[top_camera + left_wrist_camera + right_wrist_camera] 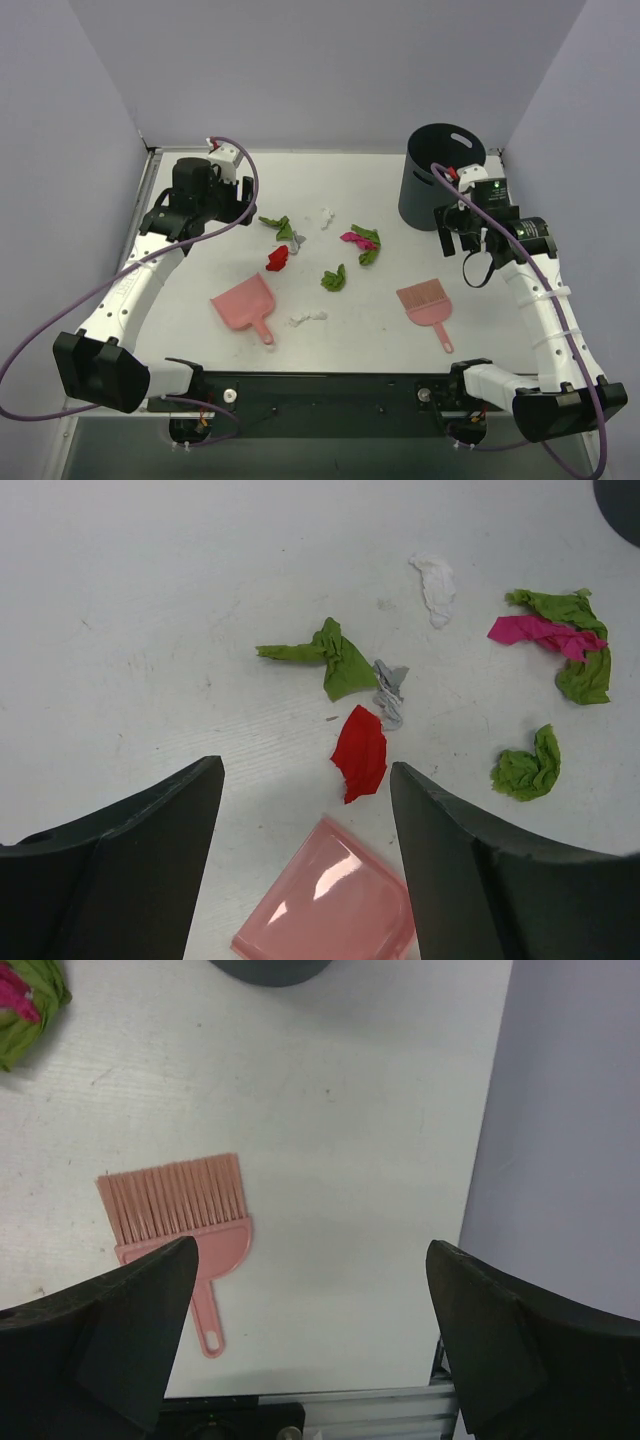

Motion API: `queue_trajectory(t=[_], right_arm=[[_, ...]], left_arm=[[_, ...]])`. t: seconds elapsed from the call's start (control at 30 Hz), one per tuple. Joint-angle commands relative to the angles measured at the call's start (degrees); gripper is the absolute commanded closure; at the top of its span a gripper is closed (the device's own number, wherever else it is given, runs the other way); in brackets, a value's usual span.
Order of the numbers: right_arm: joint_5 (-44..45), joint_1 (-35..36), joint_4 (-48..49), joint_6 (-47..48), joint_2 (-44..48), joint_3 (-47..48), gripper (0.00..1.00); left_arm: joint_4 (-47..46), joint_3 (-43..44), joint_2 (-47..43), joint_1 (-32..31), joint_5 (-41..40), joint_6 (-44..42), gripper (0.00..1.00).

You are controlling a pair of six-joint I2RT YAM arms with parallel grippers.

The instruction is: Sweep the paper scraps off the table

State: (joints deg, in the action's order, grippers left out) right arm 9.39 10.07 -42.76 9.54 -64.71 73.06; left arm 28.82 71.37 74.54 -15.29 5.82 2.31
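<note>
Filling most of the overhead view, a flat white rectangular desk [380, 330] with a thin metal edge frame is enclosed by pale lilac walls [330, 60] at the left, far and right sides. A dark grey cylindrical bin [440, 180] is set upright in the far right corner, close to both edges.

The left hand [305, 768] is held above the left part of the desk, its jaws spread wide and gripping nothing. The right hand [311, 1247] is held near the right edge, just in front of the bin, likewise spread wide and gripping nothing. A broad strip of bare surface is seen between the right edge and a pink plastic brush [425, 302], which is laid flat with its bristles pointing away and its handle toward the near edge. A pink plastic dustpan [243, 300] is laid left of centre, well apart from the brush, handle toward the near edge.

The small crumpled paper scraps [334, 278] are scattered over the middle of the desk, between the dustpan, the brush and the bin. A green bit [283, 228] is touched by a grey bit [297, 240]; a red bit [277, 258] is found just beyond the dustpan's mouth. A magenta bit [353, 238] is draped on another green one, and white bits [326, 215] are seen at the far and near ends of the scatter. Bare surface is left along the far edge.
</note>
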Motion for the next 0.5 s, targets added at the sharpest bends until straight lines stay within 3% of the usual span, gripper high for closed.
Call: queue_trajectory(t=[0.0, 0.03, 0.13, 0.17, 0.33, 0.47], right_arm=[[-7.7, -0.9, -10.0, 9.1, 0.6, 0.8, 0.09], [-12.5, -1.1, -12.8, 11.4, 1.9, 0.1, 0.10], [-12.2, -0.9, -19.7, 15.0, 4.7, -5.2, 0.10], [-12.1, -1.0, -22.9, 16.0, 5.4, -7.0, 0.16], [-11.4, -1.2, -24.5, 20.8, 13.2, -18.4, 0.18], [-11.8, -1.1, -24.6, 20.6, 13.6, -23.7, 0.22]], left_arm=[[-3.3, 0.5, -1.2, -0.2, -0.5, -0.6, 0.21], [-3.4, -0.1, -1.3, -0.2, -0.5, -0.7, 0.21], [-3.9, -1.1, -2.4, -0.2, -0.7, -1.2, 0.22], [-4.1, -1.7, -2.5, -0.2, -0.9, -1.3, 0.22], [-5.3, -4.0, -2.9, -0.1, -1.1, -1.0, 0.22], [-5.1, -4.1, -2.4, -0.1, 0.7, -0.5, 0.22]])
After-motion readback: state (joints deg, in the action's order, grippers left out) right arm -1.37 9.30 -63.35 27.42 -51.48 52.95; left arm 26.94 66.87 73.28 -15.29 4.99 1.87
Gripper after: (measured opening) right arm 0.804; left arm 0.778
